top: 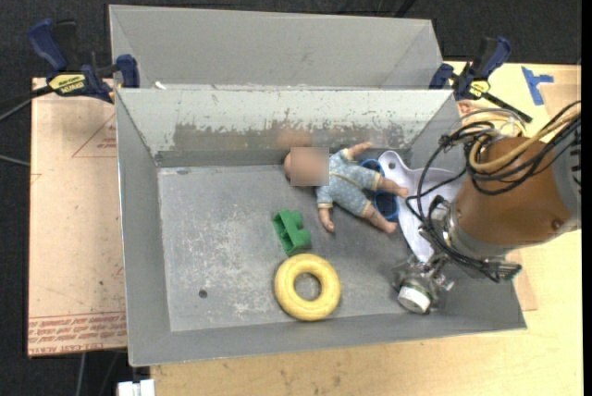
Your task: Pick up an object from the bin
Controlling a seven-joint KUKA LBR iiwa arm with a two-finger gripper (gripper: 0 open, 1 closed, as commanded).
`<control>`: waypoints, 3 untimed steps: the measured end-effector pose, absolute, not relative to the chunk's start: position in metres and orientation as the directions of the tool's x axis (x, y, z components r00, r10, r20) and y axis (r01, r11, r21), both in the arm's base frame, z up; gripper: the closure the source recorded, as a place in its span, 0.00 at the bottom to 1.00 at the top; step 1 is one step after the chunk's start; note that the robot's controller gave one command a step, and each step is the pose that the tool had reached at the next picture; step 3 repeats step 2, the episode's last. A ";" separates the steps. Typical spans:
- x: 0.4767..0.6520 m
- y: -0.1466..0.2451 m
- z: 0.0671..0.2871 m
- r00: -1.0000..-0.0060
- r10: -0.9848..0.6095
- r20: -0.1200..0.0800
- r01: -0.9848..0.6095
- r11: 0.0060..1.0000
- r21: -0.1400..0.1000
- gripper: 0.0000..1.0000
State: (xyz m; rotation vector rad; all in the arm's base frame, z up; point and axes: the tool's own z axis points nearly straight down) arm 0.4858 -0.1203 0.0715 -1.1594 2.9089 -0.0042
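Observation:
My gripper (421, 285) is low in the bin's front right corner, close to the floor, and I see nothing in it. Nearest to it, to the upper left, a baby doll (347, 186) in pale blue clothes lies on its back, head toward the left and legs pointing at the gripper. Under the doll's right side lies a white flat plastic piece (396, 168) with a blue part (371, 172), which runs down along the right wall toward the arm. A yellow ring (307, 287) lies flat on the floor to the gripper's left.
A small green block (291, 232) lies just above the yellow ring, mid-floor. The arm with its orange cover and cables leans over the right wall. The left half of the floor is bare metal.

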 end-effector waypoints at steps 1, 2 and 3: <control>0.485 -0.120 0.075 -0.726 -0.688 -0.007 -0.688 0.726 -0.003 1.00; 0.482 -0.119 0.096 -0.727 -0.687 -0.001 -0.687 0.727 0.006 1.00; 0.482 -0.119 0.096 -0.727 -0.687 -0.001 -0.687 0.727 0.006 1.00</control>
